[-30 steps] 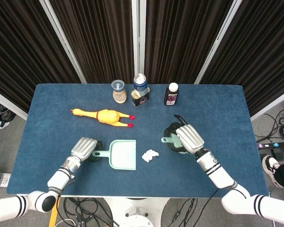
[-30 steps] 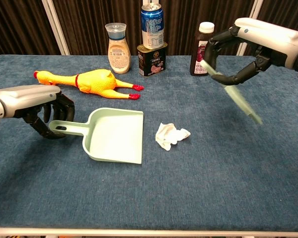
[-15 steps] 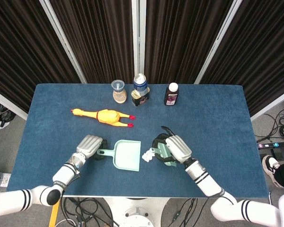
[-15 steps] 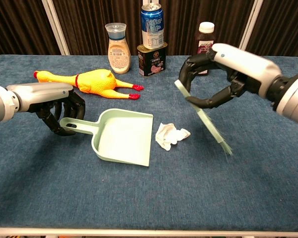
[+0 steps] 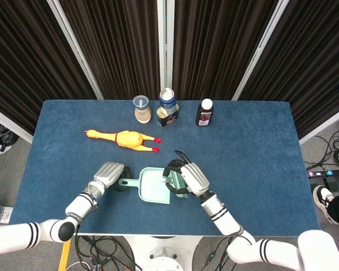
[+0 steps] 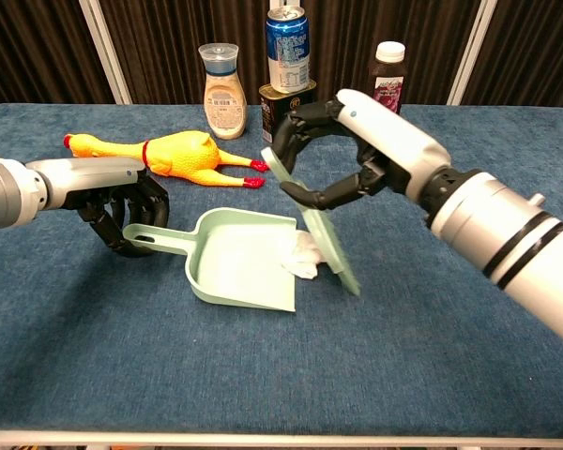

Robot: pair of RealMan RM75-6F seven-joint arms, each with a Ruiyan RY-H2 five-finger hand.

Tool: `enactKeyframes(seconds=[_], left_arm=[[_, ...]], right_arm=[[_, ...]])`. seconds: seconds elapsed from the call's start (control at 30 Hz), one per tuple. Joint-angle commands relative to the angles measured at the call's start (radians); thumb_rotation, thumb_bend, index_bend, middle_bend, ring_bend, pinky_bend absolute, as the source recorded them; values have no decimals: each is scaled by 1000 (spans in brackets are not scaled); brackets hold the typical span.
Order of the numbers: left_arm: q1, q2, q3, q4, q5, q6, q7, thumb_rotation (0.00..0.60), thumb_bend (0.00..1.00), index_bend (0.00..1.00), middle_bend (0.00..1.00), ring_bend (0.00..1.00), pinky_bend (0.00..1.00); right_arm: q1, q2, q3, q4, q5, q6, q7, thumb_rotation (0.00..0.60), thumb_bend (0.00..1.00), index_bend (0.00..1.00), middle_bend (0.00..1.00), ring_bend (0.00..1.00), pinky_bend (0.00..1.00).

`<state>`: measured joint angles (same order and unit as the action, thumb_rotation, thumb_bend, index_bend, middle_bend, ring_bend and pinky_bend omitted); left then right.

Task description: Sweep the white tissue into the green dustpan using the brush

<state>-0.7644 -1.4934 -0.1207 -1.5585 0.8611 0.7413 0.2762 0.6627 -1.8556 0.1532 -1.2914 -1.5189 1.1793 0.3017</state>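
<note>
Sweep is mid-stroke. Right hand point(image 6: 342, 155) grips the brush point(image 6: 321, 225), blade angled down, with its lower edge at the open mouth of the green dustpan point(image 6: 239, 267). Left hand point(image 6: 122, 211) is wrapped around the dustpan handle, bracing it flat on the tabletop point(image 6: 432, 328). White tissue point(image 6: 300, 258) sits right at the pan's lip, pressed between brush and pan; looks partly over the edge, not fully inside. In the head view the right hand point(image 5: 183, 178) covers the tissue, so I can't confirm from above. Remaining, by my read: push the tissue deeper into the pan, then lift the brush clear.
</note>
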Motion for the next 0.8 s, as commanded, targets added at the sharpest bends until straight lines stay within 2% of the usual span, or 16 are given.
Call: enactKeyframes(seconds=[0.03,0.23,0.5,0.67,0.8], left_arm=[[-3,-5,0,3,-2,0,-12,600,309,595,576,479,497],[-9,-24,-4,7,-6,-3,-46,600,309,594,576,479,497],[-19,-55,-15,16,-8,-16,-97,600,309,590,576,479,498],[-26,-71,-19,27,-9,-16,-113,600,309,588,576,480,498],[-19,-63,-16,32,-3,-1,-123,600,308,585,574,479,498]], right_arm=[[14,-53,11,52,-13,21,21,600,505,760,594,293,3],[14,-116,4,109,-41,66,66,600,512,760,593,293,3],[12,-153,-1,137,-58,97,109,600,520,761,592,294,3],[17,-142,4,118,-66,101,118,600,520,760,592,293,3],[11,-94,11,79,-68,109,108,600,520,761,592,293,3]])
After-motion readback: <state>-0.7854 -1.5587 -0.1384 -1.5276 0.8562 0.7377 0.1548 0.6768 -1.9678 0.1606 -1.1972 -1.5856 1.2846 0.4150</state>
